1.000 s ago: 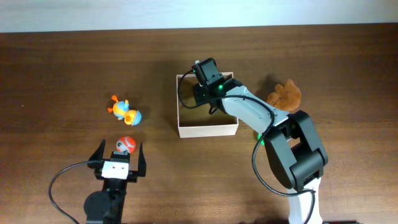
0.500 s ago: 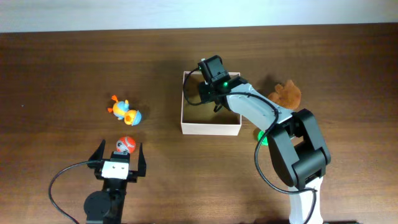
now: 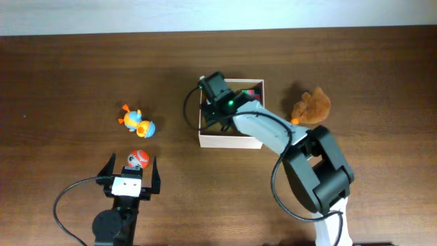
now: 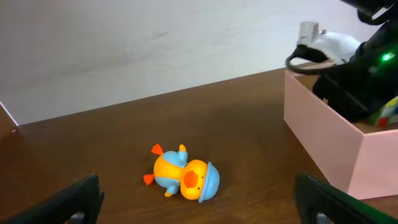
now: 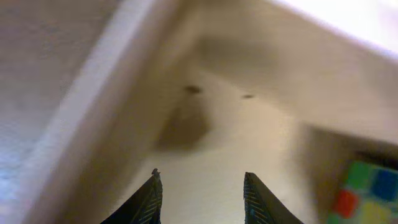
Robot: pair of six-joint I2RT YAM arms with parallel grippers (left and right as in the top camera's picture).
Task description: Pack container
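The container point(image 3: 232, 141) sits mid-table, nearer the far edge. The right gripper point(image 5: 200, 186) hangs inside it by its left wall, jaws partly parted and holding nothing. A coloured cube point(image 5: 367, 190) lies in its far right corner. The left gripper point(image 3: 132, 167), near the front edge, gapes wide and grips nothing, with a ball point(image 3: 138, 158) on the table just ahead of its fingers.
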